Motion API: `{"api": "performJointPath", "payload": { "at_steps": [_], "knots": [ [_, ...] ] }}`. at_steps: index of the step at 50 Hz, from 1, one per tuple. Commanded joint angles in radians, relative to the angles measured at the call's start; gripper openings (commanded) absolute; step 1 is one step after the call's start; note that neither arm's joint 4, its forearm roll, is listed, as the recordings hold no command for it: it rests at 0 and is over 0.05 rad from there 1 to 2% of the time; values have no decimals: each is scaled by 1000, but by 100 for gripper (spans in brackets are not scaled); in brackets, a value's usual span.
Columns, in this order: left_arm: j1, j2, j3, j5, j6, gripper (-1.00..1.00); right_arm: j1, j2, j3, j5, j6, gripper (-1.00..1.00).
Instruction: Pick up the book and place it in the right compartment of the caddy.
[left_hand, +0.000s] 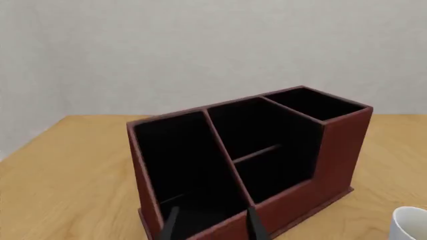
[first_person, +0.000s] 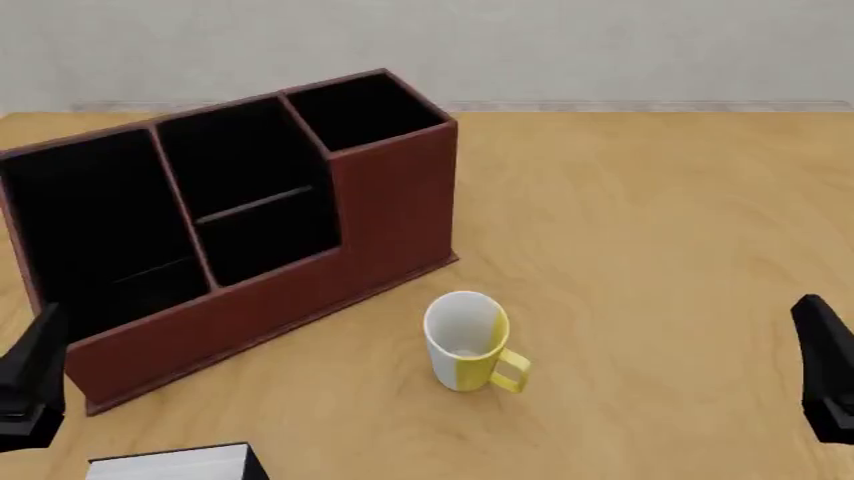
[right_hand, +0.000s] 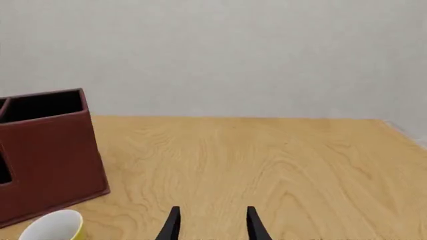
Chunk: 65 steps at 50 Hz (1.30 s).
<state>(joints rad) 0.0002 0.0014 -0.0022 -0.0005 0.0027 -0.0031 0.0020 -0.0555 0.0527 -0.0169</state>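
**benchwatcher:** So from where I stood, nothing had been picked up yet. The book (first_person: 174, 463) lay flat at the near edge of the counter (first_person: 641, 220), just in front of the caddy (first_person: 267, 290) and close to the left hand (first_person: 30, 385). Only its white page block and a bit of black cover showed. Both hands hung low at the sides with nothing in them. The left wrist view showed the left hand's fingers (left_hand: 172, 222) parted, and the right hand (right_hand: 210, 222) had the same open gap.

**pipertinkerer:** Which arm would you have used?

**benchwatcher:** Left, I reckon, since it was nearest. I'd have come down over the book's short span with the fingers spread wide enough for that thick spine, gripping near one end so the rest could hang down into the slot. The right compartment (first_person: 363, 110) was the narrow tall one at the far right end of the caddy, so the book would have needed turning upright before lowering. The mug (first_person: 466, 340) stood just in front of that end, so I'd have carried high over it.
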Motion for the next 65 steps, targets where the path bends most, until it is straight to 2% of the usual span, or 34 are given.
{"api": "performJointPath", "payload": {
  "at_steps": [1,9,14,21,22,23,27,28,34,35,37,41,46,50,54,56,61,65],
  "knots": [
    [0,10,-8,-2,6,100,7,11,53,-60,14,100],
    [7,42,-12,-29,-8,100,58,12,36,-50,-1,100],
    [0,57,-13,-43,-5,100,125,14,-18,-3,-39,100],
    [-4,60,-2,-53,-3,100,270,27,-105,86,-104,100],
    [-9,51,-2,-44,-2,100,316,50,-117,93,-139,100],
    [-9,50,-2,-43,-2,100,316,51,-117,93,-139,100],
    [-10,39,-3,-33,-2,100,398,126,-142,88,-152,100],
    [-10,33,-3,-26,-4,100,447,166,-152,84,-176,100],
    [-9,13,-2,-7,-4,100,545,271,-182,65,-185,100],
    [-9,12,-2,-5,6,100,576,299,-185,55,-202,100],
    [-17,17,0,-2,-4,100,585,310,-202,62,-179,100],
    [-22,15,0,0,0,100,613,339,-214,66,-183,100],
    [-25,16,-2,-6,-2,100,700,418,-228,52,-182,100],
    [-20,6,0,4,-2,100,791,487,-232,11,-237,100],
    [-14,2,-3,9,-2,100,875,604,-224,-52,-243,100],
    [-13,2,-4,10,-1,100,883,619,-223,-63,-251,100],
    [-4,0,-11,15,-1,100,977,725,-252,-97,-232,100],
    [-1,0,-12,15,-5,100,1008,805,-264,-127,-261,100]
  ]
}}
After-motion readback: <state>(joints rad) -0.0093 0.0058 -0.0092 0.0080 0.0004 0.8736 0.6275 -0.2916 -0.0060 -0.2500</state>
